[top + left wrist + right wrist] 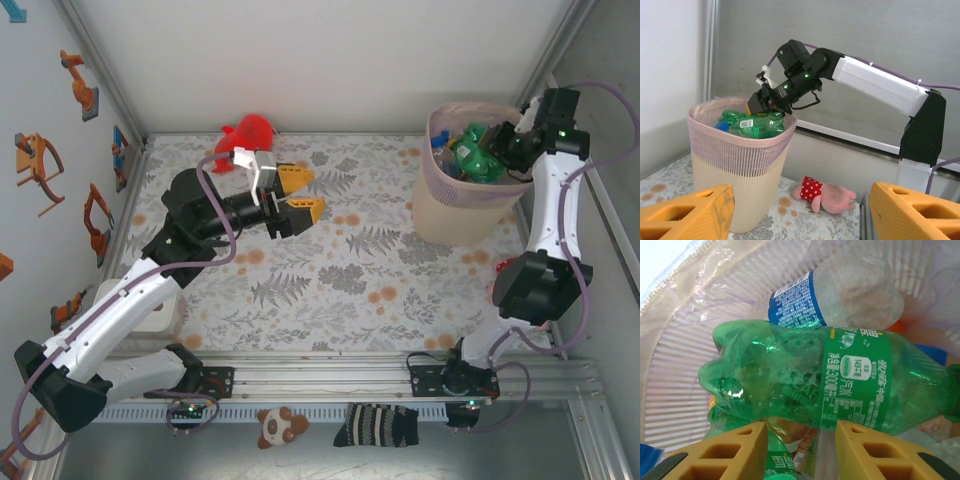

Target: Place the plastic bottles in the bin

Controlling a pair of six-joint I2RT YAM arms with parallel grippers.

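One bin [445, 215], upper right from the top. Up close we count three bottles in it: a green bottle [790, 375], a second green [777, 460] beneath, a clear one [855, 285] above. Right gripper [801, 427] over them, fingers apart, gripping nothing. Left gripper [300, 190], centre-left, open, empty. Left wrist view adds one pink toy [822, 192] beside the bin.

The table [350, 290] is covered by a pale cloth printed with grey ferns and orange blooms. The bin [440, 215] stands upright on it near the far right corner. A red plush [250, 132] lies at the far edge, a pink doll [822, 192] just beside the bin, and a white box [168, 318] at the near left.
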